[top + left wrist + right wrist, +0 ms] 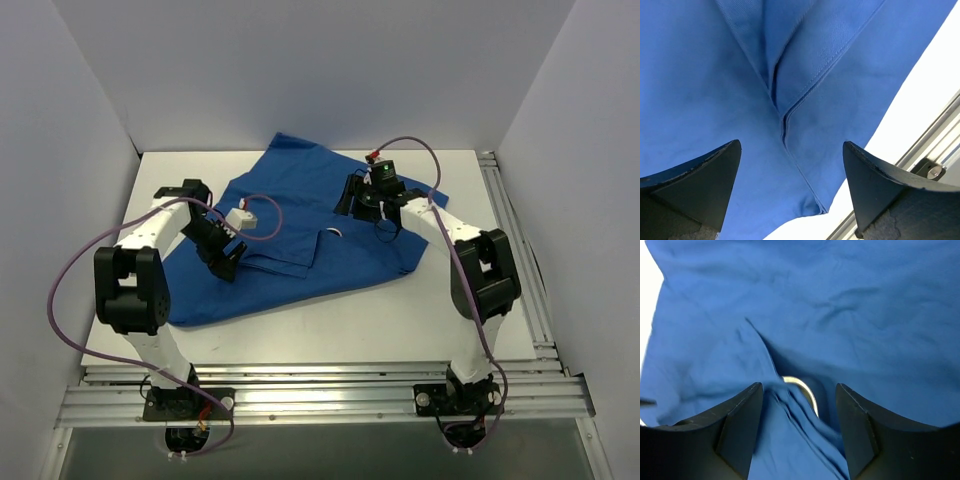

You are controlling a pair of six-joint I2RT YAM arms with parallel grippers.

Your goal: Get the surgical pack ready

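Your blue drape [300, 250] lay folded over itself across the middle of the counter [360, 330], reaching toward its far edge. Your left fingers [710, 185] stood apart above a hemmed fold in the drape's left part. Your right fingers [735, 430] stood apart too, above a fold where 1 metal ring [804, 386] peeked out.

The right gripper [799, 386] gapes over rumpled blue drape [865, 315]; curved metal edge [810, 396] peeks from folds.

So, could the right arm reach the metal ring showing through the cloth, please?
Probably yes: the metal ring lies a little beyond the open jaws of the right arm, though folds of blue cloth cover part of it.
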